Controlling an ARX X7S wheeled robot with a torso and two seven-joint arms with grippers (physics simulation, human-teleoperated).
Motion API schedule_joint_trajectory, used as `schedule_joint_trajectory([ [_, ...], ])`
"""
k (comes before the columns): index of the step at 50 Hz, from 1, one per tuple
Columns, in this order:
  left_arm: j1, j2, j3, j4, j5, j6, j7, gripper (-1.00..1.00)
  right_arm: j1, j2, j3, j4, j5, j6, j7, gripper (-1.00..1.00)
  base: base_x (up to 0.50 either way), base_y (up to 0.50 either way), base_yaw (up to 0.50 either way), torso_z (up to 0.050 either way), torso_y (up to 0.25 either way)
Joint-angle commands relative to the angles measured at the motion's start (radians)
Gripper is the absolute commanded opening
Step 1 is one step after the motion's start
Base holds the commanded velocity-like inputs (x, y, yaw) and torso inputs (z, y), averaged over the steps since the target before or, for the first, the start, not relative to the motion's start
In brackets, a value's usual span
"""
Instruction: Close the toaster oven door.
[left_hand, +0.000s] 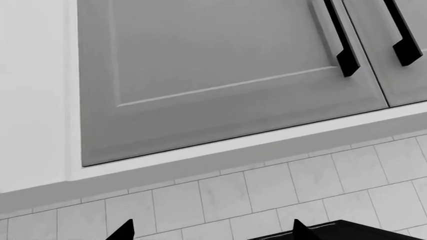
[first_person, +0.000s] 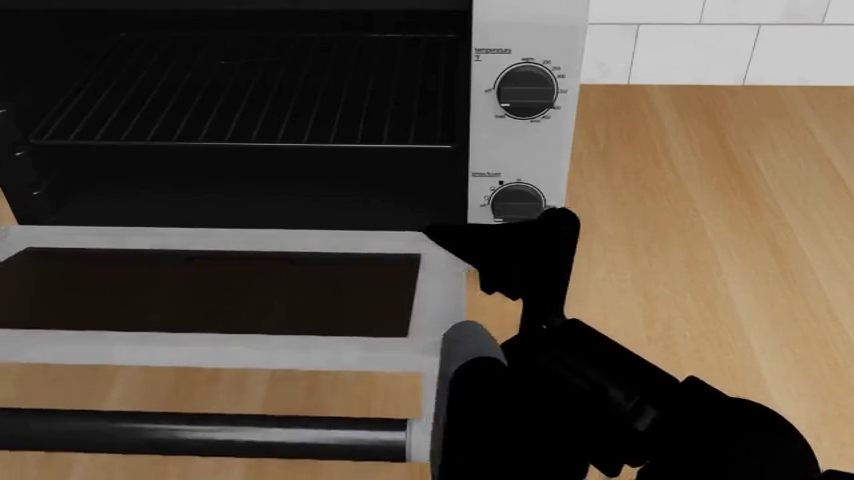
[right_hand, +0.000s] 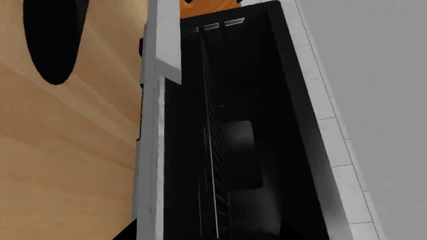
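The toaster oven (first_person: 527, 40) is a silver-white box with a black interior, a wire rack (first_person: 254, 90) and two black dials (first_person: 527, 90). The toaster oven door (first_person: 214, 348) hangs open, lying flat toward me, dark glass up, with its black bar handle (first_person: 200, 435) nearest. My right gripper (first_person: 501, 248) is at the door's right edge near the hinge corner. In the right wrist view the gripper (right_hand: 213, 236) looks open, with the door's silver edge (right_hand: 150, 150) running between the fingers. My left gripper (left_hand: 213, 232) is open and empty, out of the head view.
The oven stands on a wooden counter (first_person: 707, 220) with a white tiled wall (first_person: 721, 40) behind. The left wrist view shows grey cabinet doors (left_hand: 220, 75) with black bar handles (left_hand: 343, 45) above a tiled wall (left_hand: 267, 190).
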Motion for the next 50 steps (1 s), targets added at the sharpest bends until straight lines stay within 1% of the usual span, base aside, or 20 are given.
schedule_joint_trajectory([
  [1,0.009,-0.009,-0.022,0.013,-0.012,-0.006,-0.005,1.00,-0.024,-0.101,0.103,0.019,0.184,0.016,0.083,1.00,0.01,0.01,0.01,0.000,0.000],
  [5,0.006,-0.011,-0.034,0.017,-0.020,-0.016,-0.007,1.00,-0.032,-0.124,0.123,0.029,0.242,0.015,0.093,1.00,0.01,0.01,0.01,0.000,0.000],
  [9,-0.007,-0.013,-0.038,0.023,-0.029,-0.032,-0.012,1.00,-0.036,-0.149,0.131,0.065,0.257,-0.024,0.115,1.00,0.01,0.01,0.02,0.000,0.000],
  [18,0.008,-0.019,-0.045,0.026,-0.032,-0.023,-0.014,1.00,-0.035,-0.170,0.169,0.065,0.299,-0.046,0.152,1.00,0.01,0.01,0.02,0.000,0.000],
  [22,0.016,-0.022,-0.047,0.025,-0.032,-0.016,-0.015,1.00,-0.050,-0.186,0.193,0.059,0.359,-0.050,0.165,1.00,0.01,0.02,0.02,0.000,0.000],
  [25,0.018,-0.026,-0.066,0.033,-0.041,-0.026,-0.016,1.00,-0.077,-0.204,0.210,0.043,0.445,-0.027,0.165,1.00,0.01,0.02,0.02,0.000,0.000],
  [29,0.005,-0.028,-0.075,0.041,-0.054,-0.044,-0.020,1.00,-0.065,-0.236,0.227,0.051,0.500,-0.026,0.165,1.00,0.01,0.02,0.03,0.000,0.000],
  [35,0.020,-0.031,-0.081,0.040,-0.054,-0.034,-0.021,1.00,-0.054,-0.252,0.257,0.055,0.594,-0.004,0.150,1.00,0.01,0.02,0.03,0.000,0.000],
  [42,0.021,-0.036,-0.083,0.044,-0.060,-0.038,-0.027,1.00,-0.056,-0.275,0.281,0.069,0.668,-0.002,0.144,1.00,0.01,0.02,0.03,0.000,0.000],
  [50,0.036,-0.043,-0.108,0.051,-0.068,-0.034,-0.028,1.00,-0.040,-0.336,0.296,0.089,0.731,0.000,0.156,1.00,0.01,0.02,0.02,0.000,0.000],
])
